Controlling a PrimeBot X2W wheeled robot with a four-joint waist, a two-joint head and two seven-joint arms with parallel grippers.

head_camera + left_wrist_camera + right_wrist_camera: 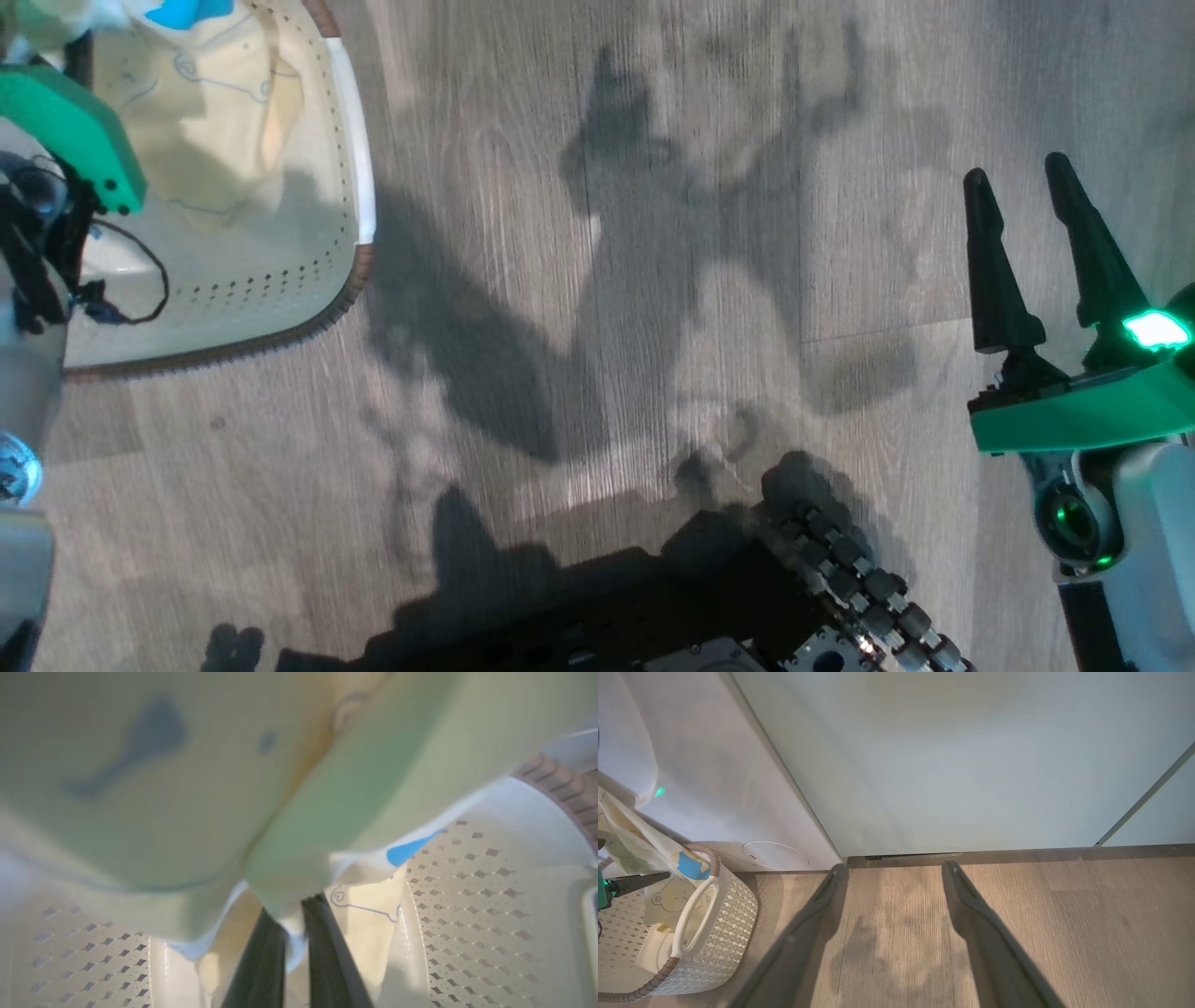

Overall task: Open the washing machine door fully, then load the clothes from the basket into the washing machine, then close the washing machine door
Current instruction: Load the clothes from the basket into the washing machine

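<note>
Down inside the basket (362,233), the left gripper (293,910) has its two dark fingers pinched together on a fold of the clothes (187,788) — pale yellow cloth with outlined bear faces and a bright blue patch. The bulk of the garment drapes over and around the fingers rather than sitting between them. The hold looks thin, so the likeliest failure is the fabric slipping free on the lift, or only one layer coming up while the rest lies on the basket's bottom. More of the yellow cloth rests against the basket's inner wall. A trailing edge could catch on the brown rim or the white handle and tip or drag what looks like a light basket. The washing machine (714,779) stands just behind the basket, and a long hanging tail of cloth could snag on its front on the way up. To the right of the basket, across bare floor (653,308), the right gripper (1018,170) hangs with its fingers spread wide and nothing between them — well apart from the basket, so it is in no place to steady the load if it sags.
</note>
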